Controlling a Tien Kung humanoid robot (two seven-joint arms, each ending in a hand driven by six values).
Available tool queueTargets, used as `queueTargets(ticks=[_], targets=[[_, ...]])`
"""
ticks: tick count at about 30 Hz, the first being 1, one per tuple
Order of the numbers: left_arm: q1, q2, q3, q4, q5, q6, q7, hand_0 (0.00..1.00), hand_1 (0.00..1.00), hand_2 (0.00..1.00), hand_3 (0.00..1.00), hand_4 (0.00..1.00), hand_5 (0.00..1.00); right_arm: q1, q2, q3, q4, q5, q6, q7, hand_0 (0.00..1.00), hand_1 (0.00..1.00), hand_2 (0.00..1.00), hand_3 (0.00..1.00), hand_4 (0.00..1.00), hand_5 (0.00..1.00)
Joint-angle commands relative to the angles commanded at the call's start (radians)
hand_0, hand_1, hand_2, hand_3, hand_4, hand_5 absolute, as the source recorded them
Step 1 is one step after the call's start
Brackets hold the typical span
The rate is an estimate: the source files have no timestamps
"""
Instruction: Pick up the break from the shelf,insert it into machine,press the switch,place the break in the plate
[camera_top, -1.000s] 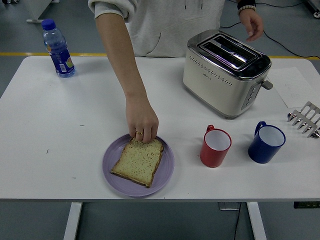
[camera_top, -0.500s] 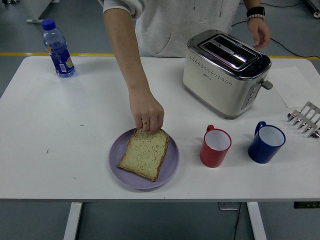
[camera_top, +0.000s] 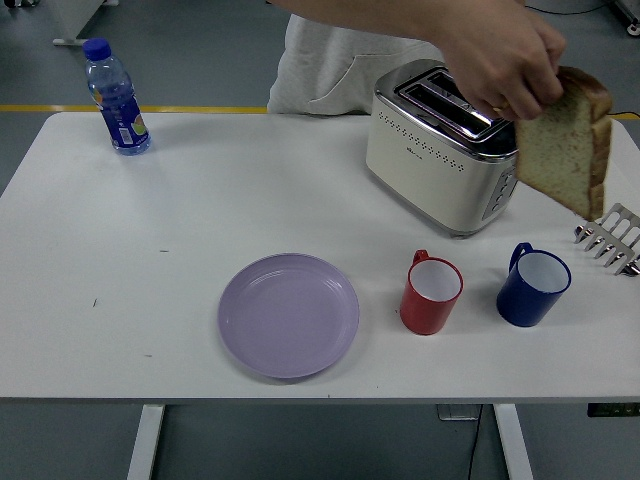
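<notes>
**Bread in the air by the rack**

A person's hand (camera_top: 500, 55) pinches the bread slice (camera_top: 565, 135) by its top, so it hangs long side down, just above the metal rack (camera_top: 612, 238), right of the toaster (camera_top: 445, 150). No robot hands show

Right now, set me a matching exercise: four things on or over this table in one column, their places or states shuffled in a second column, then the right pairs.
Things:
1. bread slice
2. purple plate
3. water bottle
4. red mug

Places or states:
A. at the table's far left corner
B. held in the person's hand above the metal rack
C. between the plate and the blue mug
D. near the front edge, with nothing on it

Pairs: 1-B, 2-D, 3-A, 4-C
</notes>
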Motion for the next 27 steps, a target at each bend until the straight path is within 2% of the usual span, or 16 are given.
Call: queueTargets(ticks=[15,27], targets=[[-0.012,0.001,0.002,0.000,-0.016,0.006,-0.001,0.671,0.686,0.672,0.553,0.286,0.882,0.004,0.002,0.004,-0.001,0.003,-0.003,0.001,0.661,0.603,0.628,0.586,0.390,0.240],[-0.007,-0.001,-0.007,0.000,0.006,0.005,0.001,0.671,0.686,0.673,0.551,0.286,0.882,-0.005,0.007,0.009,-0.007,0.006,-0.003,0.002,0.661,0.602,0.627,0.585,0.390,0.239]])
